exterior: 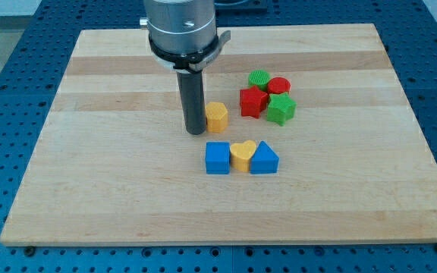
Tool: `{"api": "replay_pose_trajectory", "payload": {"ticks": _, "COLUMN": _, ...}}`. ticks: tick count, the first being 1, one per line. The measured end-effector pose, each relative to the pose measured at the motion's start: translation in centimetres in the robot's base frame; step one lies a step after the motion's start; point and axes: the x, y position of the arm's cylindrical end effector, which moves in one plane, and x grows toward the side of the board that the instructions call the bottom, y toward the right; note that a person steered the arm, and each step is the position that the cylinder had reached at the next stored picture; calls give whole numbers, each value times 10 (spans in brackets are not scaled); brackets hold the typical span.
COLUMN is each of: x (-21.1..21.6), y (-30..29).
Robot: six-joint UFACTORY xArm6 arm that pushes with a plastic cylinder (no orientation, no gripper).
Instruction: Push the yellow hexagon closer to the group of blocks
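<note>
The yellow hexagon [216,117] lies on the wooden board [112,174] near the middle. My tip [195,131] rests on the board right against the hexagon's left side. To the hexagon's right is a group: a red star [253,101], a green star [281,109], a red cylinder [279,86] and a green cylinder [259,78]. Below the hexagon sits a row: a blue cube [218,158], a yellow heart [242,155] and a blue triangle [264,158], touching one another.
The arm's grey flange [183,29] hangs over the board's top middle. A blue perforated table [6,91] surrounds the board on all sides.
</note>
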Motion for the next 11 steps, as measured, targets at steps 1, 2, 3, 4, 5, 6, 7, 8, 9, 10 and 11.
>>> {"api": "replay_pose_trajectory", "payload": {"ticks": 1, "x": 13, "y": 10}}
{"api": "replay_pose_trajectory", "payload": {"ticks": 2, "x": 9, "y": 22}}
{"api": "replay_pose_trajectory", "payload": {"ticks": 3, "x": -7, "y": 23}}
{"api": "replay_pose_trajectory", "payload": {"ticks": 4, "x": -26, "y": 23}}
{"api": "replay_pose_trajectory", "payload": {"ticks": 5, "x": -36, "y": 23}}
{"api": "replay_pose_trajectory", "payload": {"ticks": 6, "x": -43, "y": 23}}
{"api": "replay_pose_trajectory", "payload": {"ticks": 7, "x": -54, "y": 23}}
{"api": "replay_pose_trajectory", "payload": {"ticks": 8, "x": -65, "y": 23}}
{"api": "replay_pose_trajectory", "payload": {"ticks": 9, "x": -73, "y": 23}}
{"api": "replay_pose_trajectory", "payload": {"ticks": 10, "x": -79, "y": 23}}
{"api": "replay_pose_trajectory", "payload": {"ticks": 11, "x": -82, "y": 29}}
